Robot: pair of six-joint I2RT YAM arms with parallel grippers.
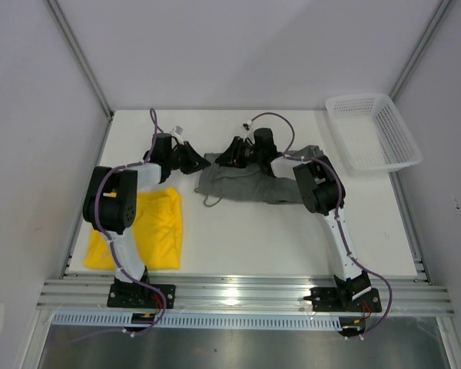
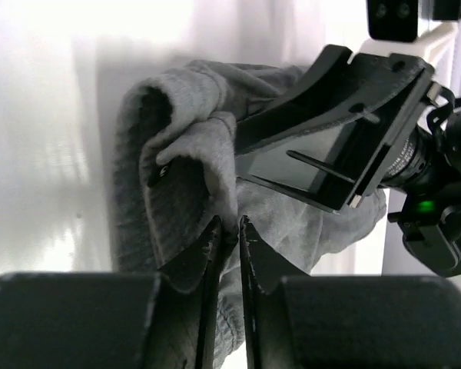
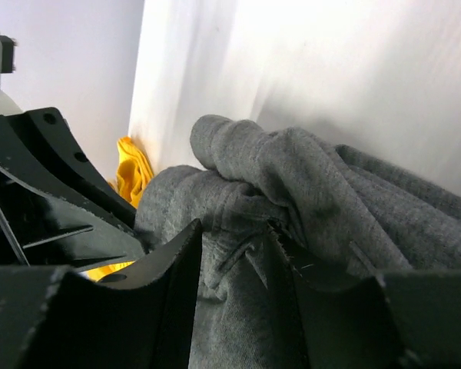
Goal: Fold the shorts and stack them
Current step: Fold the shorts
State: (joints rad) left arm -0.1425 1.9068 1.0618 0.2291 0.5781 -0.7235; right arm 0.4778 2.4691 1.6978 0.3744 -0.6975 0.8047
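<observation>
The left gripper is pinching the limp, light grey-green shorts, and the right gripper is still part open around them. Its waistband corners are probably offering firmer holds.

The left arm is covering part of the yellow shorts at the left edge of the table. The right arm is hiding the right end of the grey-green shorts.

The left arm and the right arm are built alike, with bulky black joint housings joined by slim white tubes. Purple cables loop along each one. Flat black base plates sit at their feet. The jaws are matte black and angular, with rough, layered edges. A small green light glows beside the right wrist's black camera.
</observation>
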